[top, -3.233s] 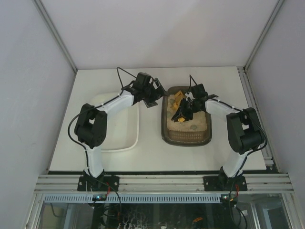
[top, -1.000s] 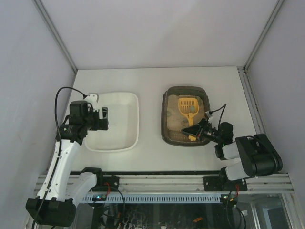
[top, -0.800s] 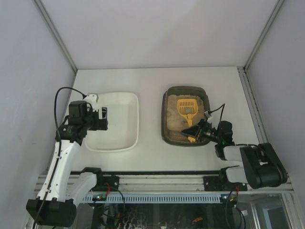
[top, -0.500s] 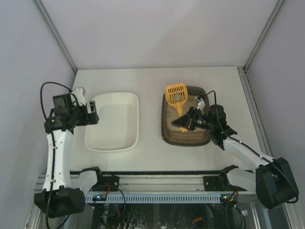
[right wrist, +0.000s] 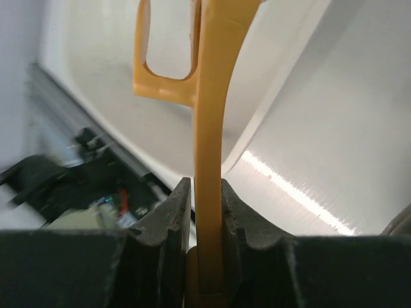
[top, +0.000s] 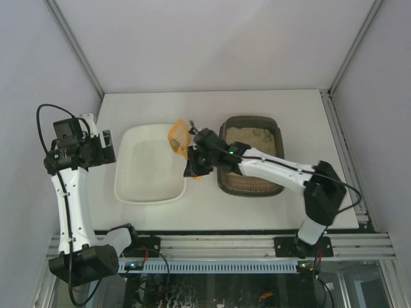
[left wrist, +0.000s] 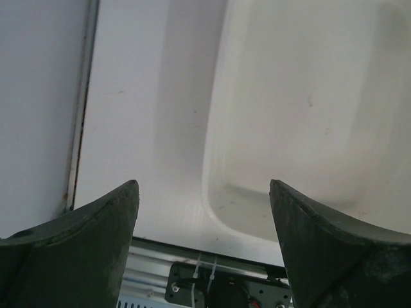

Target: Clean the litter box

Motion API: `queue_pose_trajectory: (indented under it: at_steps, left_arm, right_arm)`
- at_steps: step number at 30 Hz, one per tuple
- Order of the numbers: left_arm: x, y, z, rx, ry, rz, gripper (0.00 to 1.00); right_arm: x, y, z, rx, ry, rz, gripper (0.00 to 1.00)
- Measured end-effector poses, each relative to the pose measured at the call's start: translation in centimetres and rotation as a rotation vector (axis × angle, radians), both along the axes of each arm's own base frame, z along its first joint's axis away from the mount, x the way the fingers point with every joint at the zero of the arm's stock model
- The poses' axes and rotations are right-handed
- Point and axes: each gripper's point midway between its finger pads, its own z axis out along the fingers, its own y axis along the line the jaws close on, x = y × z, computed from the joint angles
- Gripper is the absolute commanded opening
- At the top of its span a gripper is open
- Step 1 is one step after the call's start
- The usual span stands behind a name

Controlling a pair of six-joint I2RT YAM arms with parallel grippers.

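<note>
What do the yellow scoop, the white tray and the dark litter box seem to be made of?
The yellow scoop: likely moulded plastic, smooth, uniform colour. The white tray: probably smooth plastic, soft sheen, rounded corners. The litter box: apparently matte dark plastic with ribbed rim.

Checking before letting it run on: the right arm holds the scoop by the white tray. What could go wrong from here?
1. The scoop sits over the white tray at its right rim, not its middle. Tipping here could drop litter onto the table.
2. The right gripper pinches only the thin handle, so the scoop might pivot.
</note>
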Motion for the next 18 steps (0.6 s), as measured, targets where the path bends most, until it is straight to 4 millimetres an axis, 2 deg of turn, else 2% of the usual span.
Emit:
queue_pose_trajectory:
  at_steps: [4, 5, 8, 13, 15, 18]
  left_arm:
    - [-1.1, 2.5, 0.0, 0.058, 0.025, 0.108, 0.86]
    - [-1.5, 3.4, 0.1, 0.081, 0.028, 0.149, 0.86]
    - [-2.1, 4.5, 0.4, 0.115, 0.03, 0.195, 0.86]
    - [-2.7, 6.2, 0.2, 0.163, 0.036, 0.258, 0.87]
    - [-2.7, 6.4, -0.6, 0.167, 0.05, 0.264, 0.87]
    - [-3.0, 6.4, -3.1, 0.155, 0.122, 0.248, 0.87]
  right_arm:
    - [1.0, 2.1, -3.6, -0.294, -0.11, -0.007, 0.0]
    - [1.2, 2.5, -4.1, -0.375, -0.158, -0.001, 0.0]
    - [0.9, 3.3, -5.0, -0.527, -0.267, 0.027, 0.0]
    - [0.4, 2.3, -5.5, -0.729, -0.408, 0.063, 0.0]
    - [0.6, 1.6, -5.3, -0.781, -0.443, 0.06, 0.0]
    - [1.4, 0.3, -4.8, -0.845, -0.487, 0.04, 0.0]
